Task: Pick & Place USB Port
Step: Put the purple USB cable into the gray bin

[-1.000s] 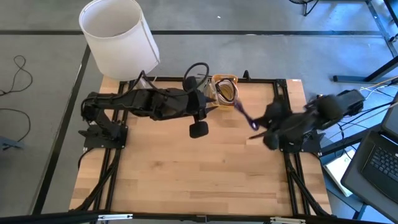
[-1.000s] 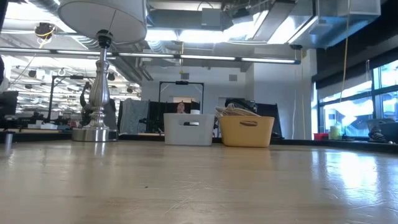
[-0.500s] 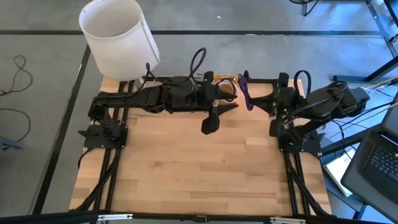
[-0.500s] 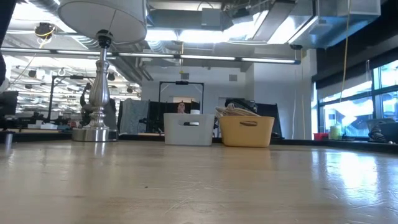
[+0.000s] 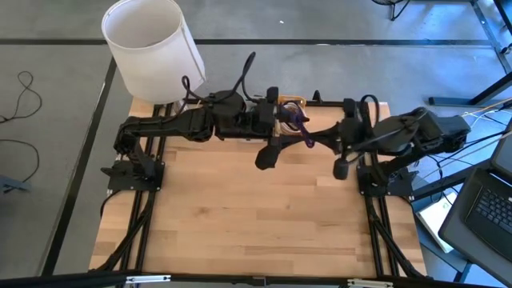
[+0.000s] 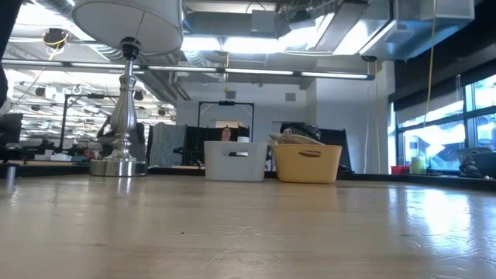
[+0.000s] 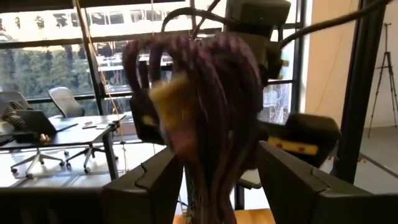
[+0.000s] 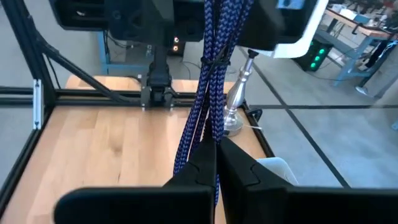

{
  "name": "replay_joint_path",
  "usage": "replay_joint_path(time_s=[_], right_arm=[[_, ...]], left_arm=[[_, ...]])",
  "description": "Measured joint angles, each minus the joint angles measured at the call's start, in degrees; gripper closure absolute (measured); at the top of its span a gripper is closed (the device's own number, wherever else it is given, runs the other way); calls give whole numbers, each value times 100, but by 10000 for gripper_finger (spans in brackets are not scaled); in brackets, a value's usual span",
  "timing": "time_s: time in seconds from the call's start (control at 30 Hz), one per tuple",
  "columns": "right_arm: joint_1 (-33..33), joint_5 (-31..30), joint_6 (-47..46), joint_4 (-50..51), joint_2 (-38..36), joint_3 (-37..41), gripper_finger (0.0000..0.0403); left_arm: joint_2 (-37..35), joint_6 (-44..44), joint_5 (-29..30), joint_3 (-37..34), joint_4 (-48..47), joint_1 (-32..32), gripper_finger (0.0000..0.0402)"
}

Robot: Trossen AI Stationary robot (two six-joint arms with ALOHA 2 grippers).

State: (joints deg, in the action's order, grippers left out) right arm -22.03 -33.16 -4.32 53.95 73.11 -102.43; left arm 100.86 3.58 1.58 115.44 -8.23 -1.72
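Note:
The USB cable (image 5: 301, 122) is a coiled bundle of purple braided cord with a yellowish tag (image 7: 174, 102). It is held in the air over the table's far middle, in front of the yellow basket (image 5: 292, 104). My right gripper (image 5: 310, 141) reaches in from the table's right and is shut on the bundle (image 8: 214, 81). My left gripper (image 5: 282, 126) reaches in from the left and is open. Its two fingers (image 7: 155, 180) stand on either side of the bundle (image 7: 217, 112). I cannot tell whether they touch it. My right gripper pinches several strands of the bundle (image 8: 208, 134) between its two fingers, near one end of the coil. The fingers come about level from the table's right. The bundle runs on past the fingertips toward my left gripper, lifted clear of the table.
A lamp with a white shade (image 5: 152, 48) and a metal base (image 6: 116, 167) stands at the table's far left. A white bin (image 6: 236, 161) and the yellow basket (image 6: 308, 163) stand at the far edge. The wooden tabletop (image 5: 256, 216) spreads out nearer.
My right gripper has carried the cable up from the table's right side and then left, toward my left gripper. My left gripper has shifted right and toward the far edge, and the bundle now stands between its open fingers.

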Motion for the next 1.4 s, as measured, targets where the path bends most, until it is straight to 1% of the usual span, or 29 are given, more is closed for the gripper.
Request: replay_joint_path(time_s=[0.23, 0.33, 0.4, 0.47, 0.53, 0.57, 0.8, 0.87, 0.93, 1.0, 1.2, 1.3, 1.4], right_arm=[[202, 244, 228, -220, 174, 0, 403], [243, 279, 330, -301, 176, 0, 403], [247, 279, 335, -321, 171, 0, 403], [246, 288, 335, -318, 164, 0, 403], [246, 295, 344, -312, 157, 0, 403], [246, 299, 348, -308, 157, 0, 403], [248, 294, 351, -299, 157, 0, 402], [246, 294, 447, -296, 157, 0, 393], [248, 293, 628, -287, 157, 0, 371], [248, 256, 796, -214, 151, 0, 337], [220, -438, 1120, 367, 121, -1, 205], [220, -888, 904, 995, 103, -144, 145], [220, -1296, 381, 1839, 96, -385, 106]], left_arm=[[0, 3, -2, 0, -103, -2, 209], [0, -21, 20, 0, -240, -2, 226], [0, 54, 25, 0, -317, -2, 258], [0, 113, 25, 0, -399, -2, 306], [0, 149, 14, 0, -463, 0, 364], [0, 154, 18, 0, -482, 12, 379], [-2, 170, -28, 0, -492, 33, 383], [-2, 172, -30, 0, -492, 33, 383], [-2, 172, -31, 0, -497, 33, 383], [-2, 172, -30, 0, -534, 33, 383], [-2, 174, -21, 0, -610, 37, 383], [-2, 172, -32, 0, -609, 33, 384], [-2, 172, -1, 0, -751, 26, 384]])
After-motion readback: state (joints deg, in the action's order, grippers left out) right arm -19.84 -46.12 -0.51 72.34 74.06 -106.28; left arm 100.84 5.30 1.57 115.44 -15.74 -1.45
